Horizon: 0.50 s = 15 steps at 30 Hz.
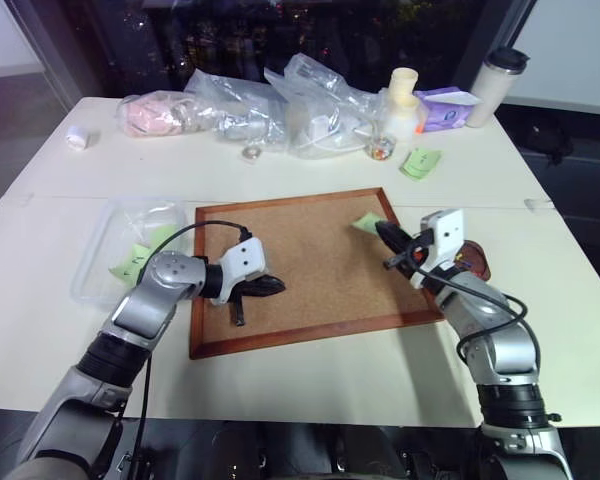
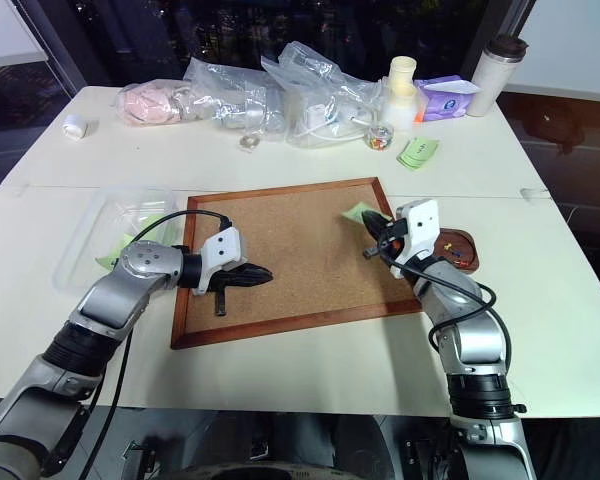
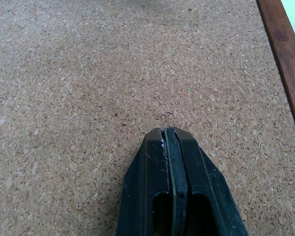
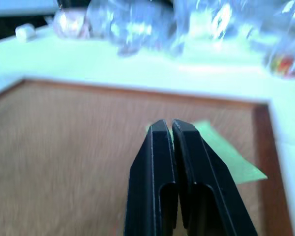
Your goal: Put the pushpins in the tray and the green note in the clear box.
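Note:
The green note [image 1: 364,224] is held above the cork board [image 1: 310,265] near its far right corner. My right gripper [image 1: 381,229] is shut on the note's near edge, holding it between its fingertips [image 4: 160,129]. The reddish-brown tray [image 2: 460,247] sits on the table right of the board, partly behind that hand; a few tiny specks lie in it, too small to tell as pushpins. My left gripper [image 1: 277,287] rests shut and empty on the board's left part. The clear box [image 1: 115,245] stands left of the board with green slips inside.
Wrinkly plastic bags [image 1: 280,105] crowd the table's back. Beside them are a small jar of coloured bits [image 1: 380,149], a cream bottle [image 1: 403,100], a purple pack [image 1: 446,107], a tall cup [image 1: 498,88] and a loose green slip [image 1: 420,162]. A white roll [image 1: 77,137] sits far left.

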Available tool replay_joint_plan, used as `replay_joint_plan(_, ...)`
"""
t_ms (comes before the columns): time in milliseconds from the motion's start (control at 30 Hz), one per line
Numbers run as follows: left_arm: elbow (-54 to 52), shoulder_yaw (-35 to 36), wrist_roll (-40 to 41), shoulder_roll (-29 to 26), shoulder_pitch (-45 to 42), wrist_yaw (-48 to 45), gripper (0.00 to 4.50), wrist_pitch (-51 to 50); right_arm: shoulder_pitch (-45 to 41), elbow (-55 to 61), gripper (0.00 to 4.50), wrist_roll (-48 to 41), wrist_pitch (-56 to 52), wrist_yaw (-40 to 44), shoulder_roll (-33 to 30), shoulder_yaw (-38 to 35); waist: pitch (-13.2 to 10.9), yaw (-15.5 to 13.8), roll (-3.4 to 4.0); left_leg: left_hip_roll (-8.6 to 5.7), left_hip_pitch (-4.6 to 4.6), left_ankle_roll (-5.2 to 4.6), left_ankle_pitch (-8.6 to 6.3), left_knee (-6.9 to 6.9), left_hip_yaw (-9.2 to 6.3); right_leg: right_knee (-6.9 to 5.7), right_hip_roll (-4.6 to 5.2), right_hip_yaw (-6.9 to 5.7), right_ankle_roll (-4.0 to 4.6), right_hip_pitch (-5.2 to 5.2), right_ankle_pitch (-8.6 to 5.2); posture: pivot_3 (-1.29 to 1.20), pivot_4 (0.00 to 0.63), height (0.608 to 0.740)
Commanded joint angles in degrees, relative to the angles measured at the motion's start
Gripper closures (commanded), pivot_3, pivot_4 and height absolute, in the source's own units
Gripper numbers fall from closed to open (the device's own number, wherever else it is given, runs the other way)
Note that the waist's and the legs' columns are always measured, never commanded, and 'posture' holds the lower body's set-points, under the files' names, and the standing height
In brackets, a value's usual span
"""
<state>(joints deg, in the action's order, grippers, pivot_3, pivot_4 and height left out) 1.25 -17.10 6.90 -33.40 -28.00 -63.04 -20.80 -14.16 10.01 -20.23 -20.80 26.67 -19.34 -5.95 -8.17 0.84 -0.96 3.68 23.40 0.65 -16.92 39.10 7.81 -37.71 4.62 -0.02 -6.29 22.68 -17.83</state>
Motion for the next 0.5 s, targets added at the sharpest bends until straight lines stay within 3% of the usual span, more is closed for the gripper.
replay_joint_plan(33, 1.29, -0.88, 0.52, -0.01, -0.31, -2.14, 4.50, -0.19, 0.24, 3.08, 4.47, -0.86, -0.78, -0.46, -0.47, -0.86, 0.00, -0.02, 0.00, 0.00, 0.00, 0.00, 0.00, 0.00, 0.00, 0.00, 0.00, 0.00, 0.00, 0.00, 0.00, 0.00, 0.150, 0.735)
replay_joint_plan(133, 3.05, 1.59, 3.15, 0.92, -2.95, -2.92, 4.50, -1.52, 0.18, 3.49, 4.47, -0.84, -1.15, -0.65, -0.52, -0.88, 0.00, -0.08, 0.00, -0.01, 0.01, -0.01, -0.01, 0.00, 0.01, 0.01, 0.00, 0.00, 0.00, 0.00, 0.00, 0.00, 0.150, 0.735)
replay_joint_plan(333, 14.51, 10.16, 10.62, 4.07, -16.43, -3.12, 4.50, -5.93, -0.55, 3.36, 4.47, -0.73, -1.34, -0.59, -0.64, -0.80, -0.06, -0.17, -0.07, -0.04, 0.15, -0.02, 0.00, 0.05, -0.04, 0.02, 0.00, -0.05, -0.01, 0.07, 0.01, 0.00, 0.150, 0.735)
replay_joint_plan(367, 17.80, 10.96, 10.85, 4.58, -19.08, -3.14, 3.83, -5.59, -0.76, 3.09, 4.50, -0.64, -1.28, -0.46, -0.69, -0.71, -0.06, -0.16, -0.07, -0.04, 0.16, -0.02, -0.01, 0.04, -0.04, 0.04, 0.00, -0.05, -0.01, 0.08, 0.01, 0.00, 0.150, 0.735)
replay_joint_plan(400, 21.73, 11.77, 10.69, 5.35, -22.09, -2.58, 3.60, -4.97, -0.97, 2.78, 4.50, -0.57, -1.19, -0.34, -0.73, -0.66, -0.06, -0.17, -0.07, -0.05, 0.16, -0.03, -0.01, 0.02, -0.04, 0.07, 0.00, -0.05, -0.01, 0.07, 0.01, 0.00, 0.150, 0.735)
replay_joint_plan(500, 32.01, 13.11, 10.23, 7.82, -29.84, -2.25, 2.16, -3.61, -1.50, 1.98, 4.50, -0.39, -0.84, 0.01, -0.84, -0.56, -0.06, -0.15, -0.07, -0.07, 0.15, -0.02, -0.01, 0.00, -0.01, 0.11, -0.01, -0.08, -0.02, 0.07, 0.01, 0.00, 0.150, 0.735)
